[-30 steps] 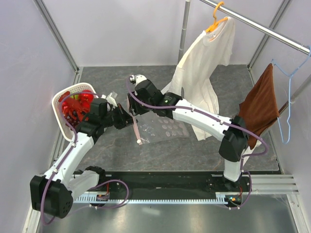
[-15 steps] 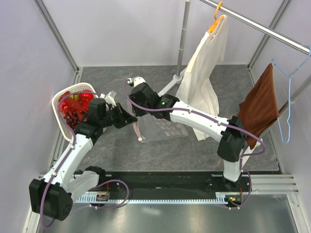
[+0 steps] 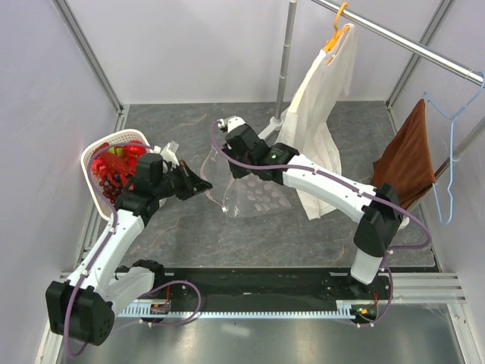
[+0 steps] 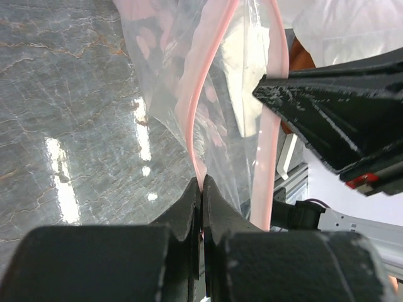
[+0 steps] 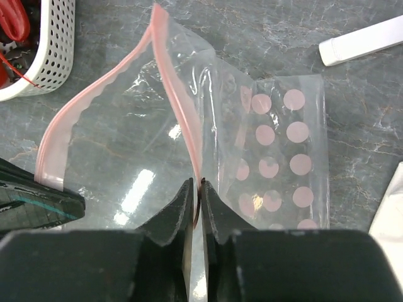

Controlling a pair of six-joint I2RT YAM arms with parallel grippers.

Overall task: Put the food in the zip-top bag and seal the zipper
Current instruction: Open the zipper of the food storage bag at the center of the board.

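The zip-top bag [image 3: 254,199] is clear with pale round dots and hangs between both grippers, its mouth pulled apart. My left gripper [image 3: 206,184] is shut on one lip of the pink zipper [image 4: 211,94], with the strip pinched at its fingertips [image 4: 201,187]. The right gripper [image 3: 229,161] is shut on the other lip [image 5: 178,107], just above the dotted panel [image 5: 280,157]. The food [image 3: 114,165], red and dark toy pieces, lies in the white mesh basket [image 3: 121,137] at the left, apart from the bag.
A cream shirt [image 3: 318,98] hangs from an orange hanger on the rail behind the right arm. A brown cloth [image 3: 405,163] and a blue hanger [image 3: 449,163] hang at the right. The stand's white foot [image 5: 362,39] lies beyond the bag. The basket wall [image 5: 56,50] is close by.
The right gripper has closed on the bag's free lip and drawn it up and back to the right, spreading the mouth and lifting the bag. The left gripper has kept its grip.
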